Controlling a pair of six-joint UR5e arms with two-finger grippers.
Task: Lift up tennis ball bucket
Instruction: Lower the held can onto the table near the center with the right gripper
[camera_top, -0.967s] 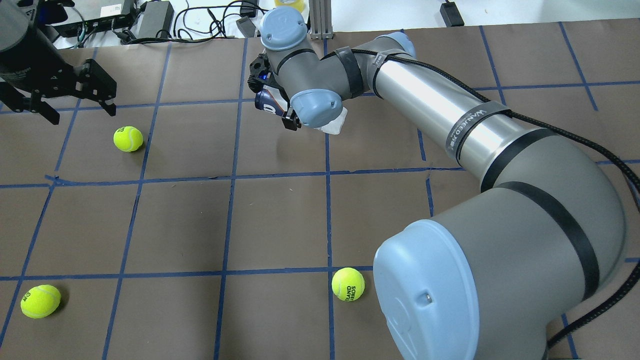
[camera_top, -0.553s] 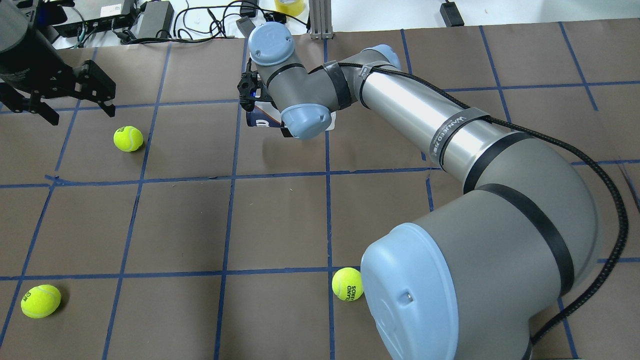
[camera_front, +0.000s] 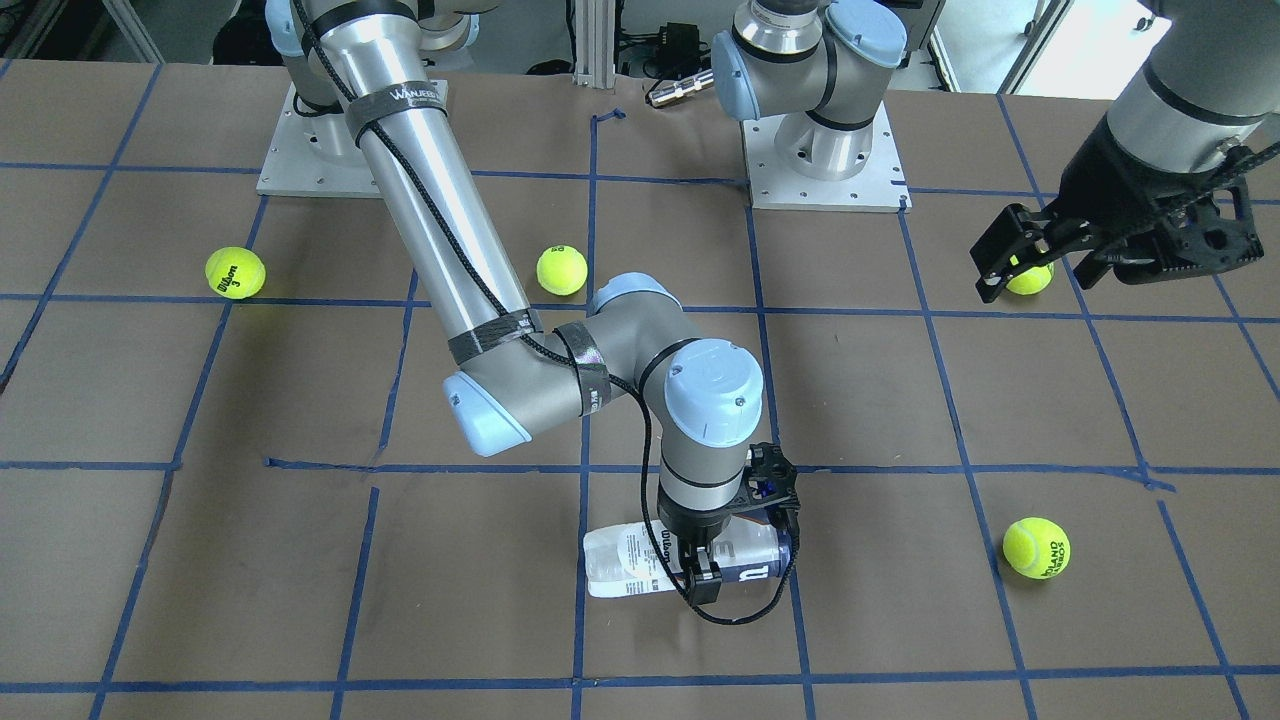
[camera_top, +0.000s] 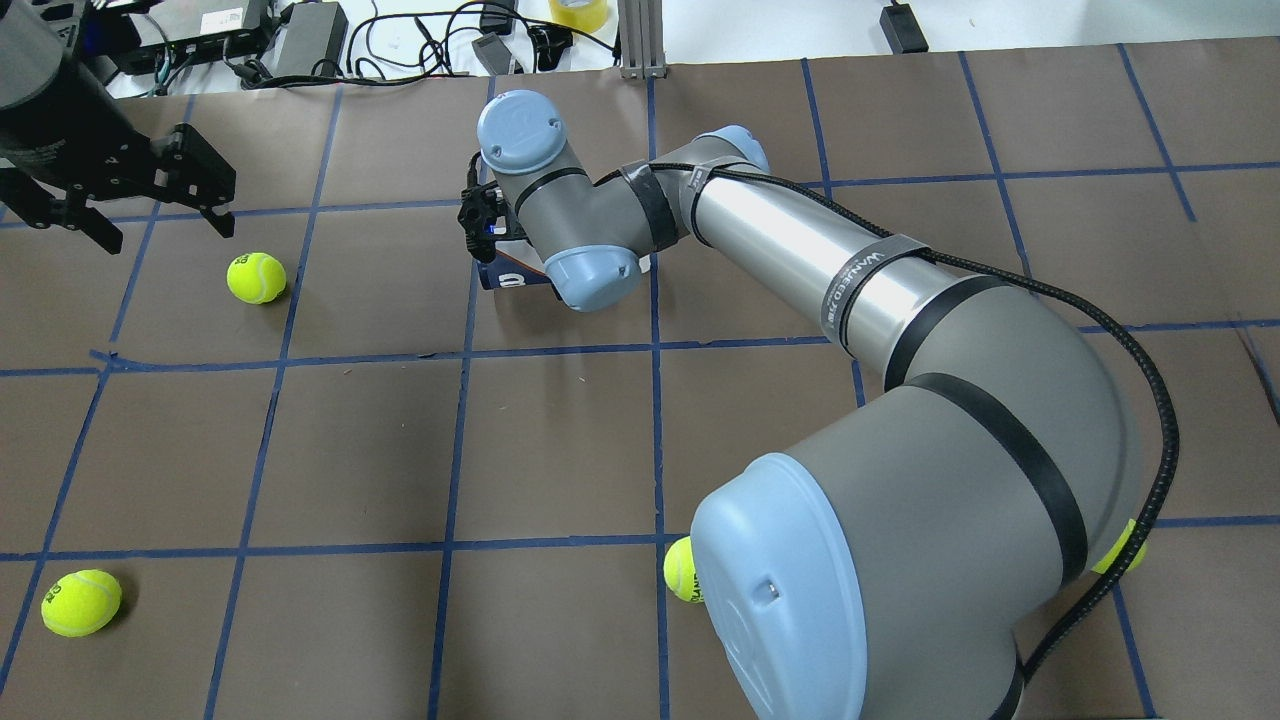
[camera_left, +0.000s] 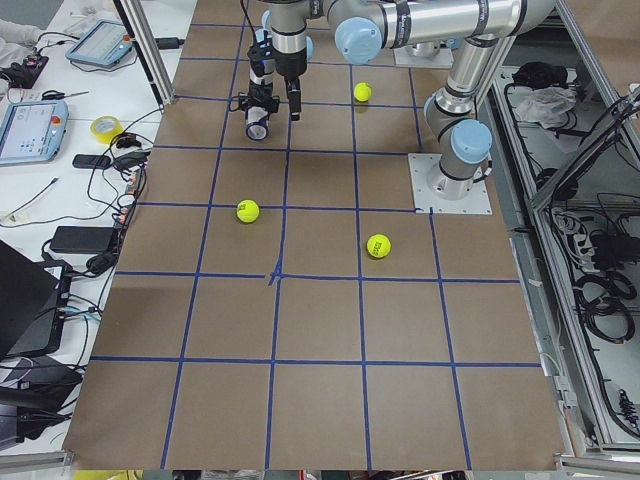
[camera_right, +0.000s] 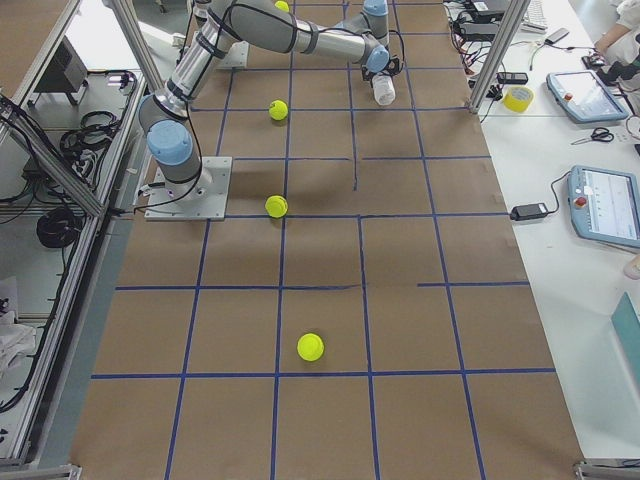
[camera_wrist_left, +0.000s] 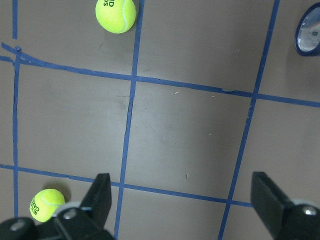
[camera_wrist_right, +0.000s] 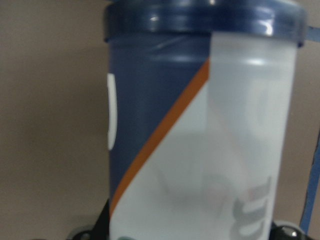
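Observation:
The tennis ball bucket (camera_front: 630, 560) is a clear-and-white tube with a navy band and rim. It lies level, low over the table's far middle; I cannot tell whether it touches. My right gripper (camera_front: 700, 566) is shut on it near the navy end. Its navy end shows under the wrist in the overhead view (camera_top: 500, 277). The bucket fills the right wrist view (camera_wrist_right: 200, 125). My left gripper (camera_top: 165, 232) is open and empty above the table at the far left. It also shows in the left wrist view (camera_wrist_left: 182, 200), where the bucket's rim (camera_wrist_left: 310, 32) is at the top right.
Loose yellow-green tennis balls lie on the brown gridded table: one (camera_top: 256, 277) near my left gripper, one (camera_top: 81, 602) at the near left, one (camera_top: 680, 572) half hidden by my right arm's elbow (camera_top: 900, 560). Cables and boxes (camera_top: 300, 30) lie beyond the far edge.
My right gripper has carried the bucket to the left, and the bucket has gone from tilted to level. My right elbow now covers part of the near ball. The left arm has not moved.

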